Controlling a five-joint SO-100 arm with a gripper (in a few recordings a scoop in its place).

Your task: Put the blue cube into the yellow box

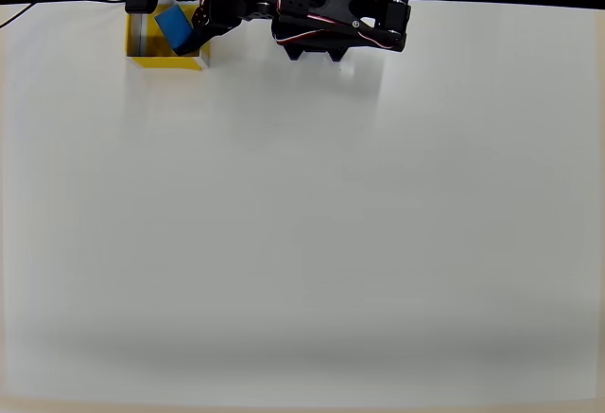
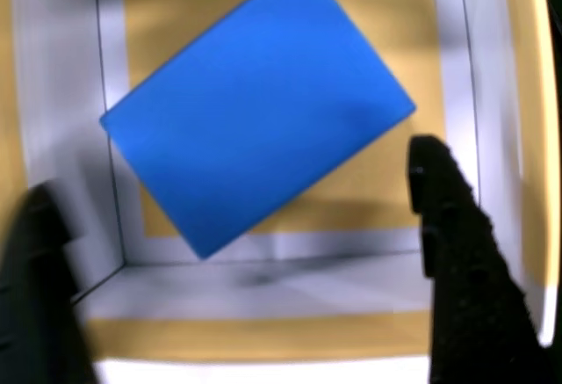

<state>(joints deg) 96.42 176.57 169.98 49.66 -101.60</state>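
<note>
White and plain, the matte table [image 1: 302, 243] is spreading across the overhead view, with a black background running behind its far edge. At the top left of that view the square open-topped yellow box [image 1: 142, 54] is sitting on the table, and the black robot arm [image 1: 331, 16] is reaching over it. The small solid bright-blue cube [image 2: 255, 112] is lying turned at an angle inside the box, on the yellow floor. In the wrist view the black two-finger gripper [image 2: 246, 217] is standing open, its 2 fingers [image 2: 448, 226] on either side of the cube and gripping nothing.
</note>
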